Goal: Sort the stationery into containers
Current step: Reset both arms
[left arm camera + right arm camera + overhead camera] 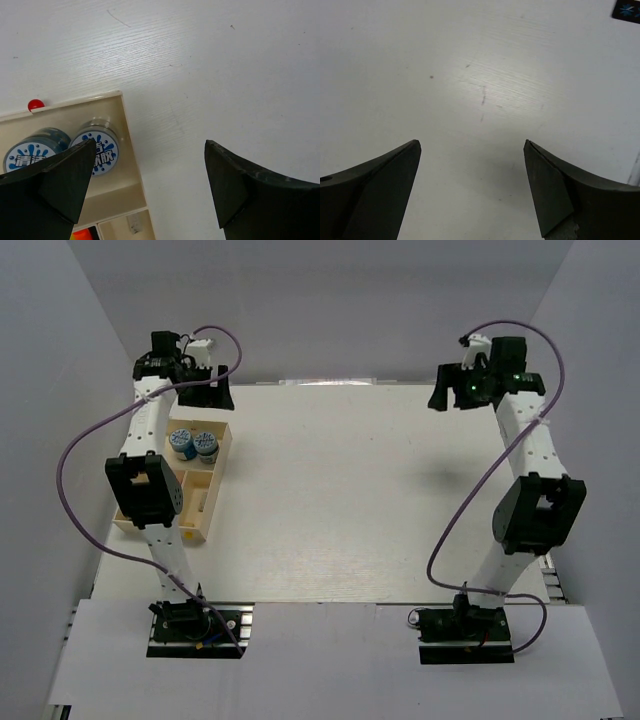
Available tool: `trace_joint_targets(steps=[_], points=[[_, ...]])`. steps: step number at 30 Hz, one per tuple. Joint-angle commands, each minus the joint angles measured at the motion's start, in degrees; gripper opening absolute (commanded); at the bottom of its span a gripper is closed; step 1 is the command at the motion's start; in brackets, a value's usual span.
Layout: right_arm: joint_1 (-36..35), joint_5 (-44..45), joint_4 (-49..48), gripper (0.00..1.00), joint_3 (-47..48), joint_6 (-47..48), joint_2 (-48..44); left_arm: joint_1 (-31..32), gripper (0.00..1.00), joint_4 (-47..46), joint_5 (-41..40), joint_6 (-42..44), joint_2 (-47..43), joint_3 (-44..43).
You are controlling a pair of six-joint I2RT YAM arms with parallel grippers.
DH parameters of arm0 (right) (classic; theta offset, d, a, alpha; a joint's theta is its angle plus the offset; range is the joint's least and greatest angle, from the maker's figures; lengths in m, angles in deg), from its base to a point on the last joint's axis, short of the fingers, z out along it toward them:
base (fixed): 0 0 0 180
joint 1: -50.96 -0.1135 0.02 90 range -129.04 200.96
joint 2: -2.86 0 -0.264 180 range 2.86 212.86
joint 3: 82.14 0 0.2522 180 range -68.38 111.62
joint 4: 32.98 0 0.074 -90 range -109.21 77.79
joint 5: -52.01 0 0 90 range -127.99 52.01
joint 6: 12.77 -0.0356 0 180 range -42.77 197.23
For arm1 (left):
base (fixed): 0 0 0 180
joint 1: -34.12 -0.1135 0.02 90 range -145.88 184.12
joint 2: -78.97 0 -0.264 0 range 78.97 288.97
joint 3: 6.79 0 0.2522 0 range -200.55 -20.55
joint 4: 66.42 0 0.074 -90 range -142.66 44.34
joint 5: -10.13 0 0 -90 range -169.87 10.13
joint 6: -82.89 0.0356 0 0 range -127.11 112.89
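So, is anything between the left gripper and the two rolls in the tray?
Nothing visible. The left gripper hangs open over a corner of the tray, and the blue-and-white rolls stand uncovered, side by side, in its end compartment. Only the gripper's finger overlaps them in the wrist view.

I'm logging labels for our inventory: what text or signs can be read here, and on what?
"清洁": left roll, rest hidden.
"胶": right roll, rest hidden.
Blue star sign, no words: black patch in the right wrist view's corner.
Top view: roll labels too small to read.
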Motion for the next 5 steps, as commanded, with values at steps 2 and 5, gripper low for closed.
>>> trace_joint_targets(steps=[2,5], points=[[4.2,0.7,4.5,0.89,6.5,1.9,4.9,-0.1,0.98,-5.1,-0.7,-3.8,-4.6,3.4],[5.3,-0.4,4.4,0.89,6.0,1.7,5.0,-0.6,0.98,-8.9,-0.7,-3.8,-8.1,8.2]])
